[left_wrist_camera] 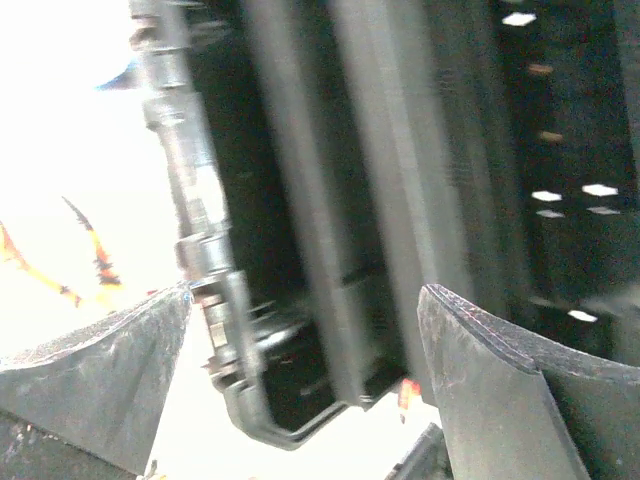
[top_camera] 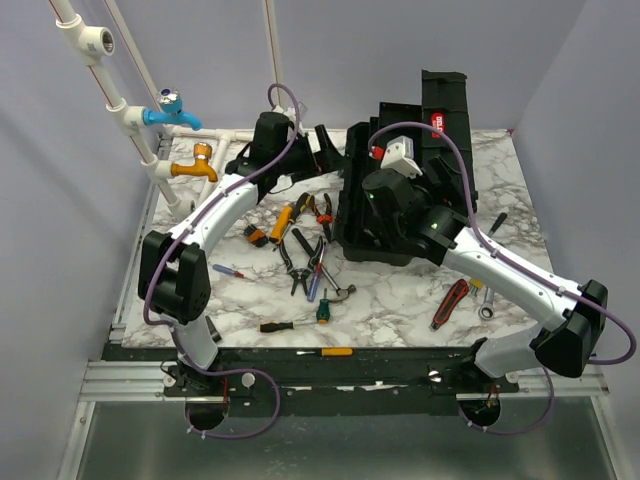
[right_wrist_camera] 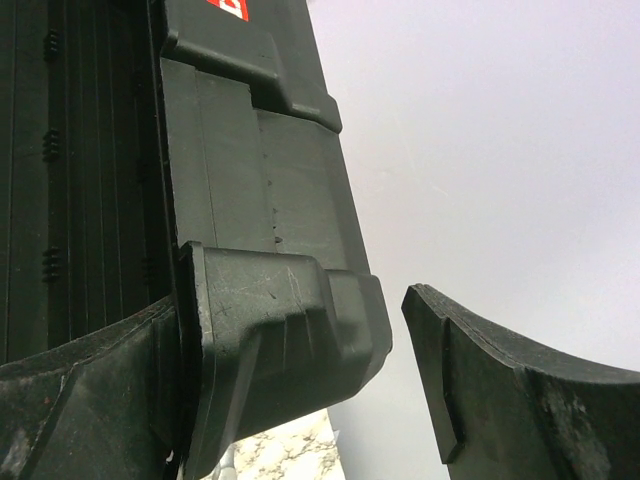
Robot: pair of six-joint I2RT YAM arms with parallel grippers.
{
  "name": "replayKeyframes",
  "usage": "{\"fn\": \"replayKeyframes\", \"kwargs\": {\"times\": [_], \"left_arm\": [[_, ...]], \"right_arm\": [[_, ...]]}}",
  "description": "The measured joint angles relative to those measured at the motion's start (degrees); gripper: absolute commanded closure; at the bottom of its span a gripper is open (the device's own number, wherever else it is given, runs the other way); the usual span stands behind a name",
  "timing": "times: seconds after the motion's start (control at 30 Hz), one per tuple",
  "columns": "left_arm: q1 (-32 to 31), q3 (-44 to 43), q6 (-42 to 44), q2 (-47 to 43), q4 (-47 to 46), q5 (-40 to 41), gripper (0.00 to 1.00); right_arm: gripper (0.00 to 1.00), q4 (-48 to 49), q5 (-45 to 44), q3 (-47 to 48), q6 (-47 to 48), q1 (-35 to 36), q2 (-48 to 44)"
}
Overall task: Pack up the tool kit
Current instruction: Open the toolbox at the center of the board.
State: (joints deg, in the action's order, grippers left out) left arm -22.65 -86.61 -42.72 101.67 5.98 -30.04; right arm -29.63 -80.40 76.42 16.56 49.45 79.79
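Tools lie loose on the table (top_camera: 400, 312) mid-frame, pliers (top_camera: 303, 262) and a hammer (top_camera: 340, 293) among them: light, stiff, best pinched at the shank. Beyond, upper centre, the toolbox (top_camera: 355, 205) stands open, rigid and bulky, probably slick plastic; an edge looks the surest hold. Left arm stretches forward, left claw (left_wrist_camera: 305, 300) spread wide just short of its rim. Right arm reaches up, right claw (right_wrist_camera: 290, 300) spread around the lid (right_wrist_camera: 260, 170) corner.
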Motion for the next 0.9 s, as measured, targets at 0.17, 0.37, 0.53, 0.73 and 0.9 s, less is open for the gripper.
{"fn": "replayKeyframes", "kwargs": {"times": [0.17,0.37,0.53,0.73,0.9], "left_arm": [[-0.9,-0.3,6.6,-1.7,15.0,15.9,0.02],[-1.2,1.7,9.3,-0.5,20.8,19.4,0.02],[-3.7,-1.8,12.1,4.4,25.0,20.8,0.02],[-5.1,-5.5,13.8,7.6,28.2,21.7,0.03],[-5.1,-6.0,14.3,7.8,29.2,21.8,0.04]], "right_arm": [[0.14,-0.1,0.8,0.0,-0.7,0.0,-0.3],[0.16,-0.2,1.7,0.0,-2.6,0.1,-0.5],[0.21,-0.9,3.0,0.0,-4.8,0.1,-1.0],[0.47,-2.7,4.1,0.0,-7.0,0.1,-1.5],[0.66,-4.2,2.8,0.0,-7.3,0.0,-1.5]]}}
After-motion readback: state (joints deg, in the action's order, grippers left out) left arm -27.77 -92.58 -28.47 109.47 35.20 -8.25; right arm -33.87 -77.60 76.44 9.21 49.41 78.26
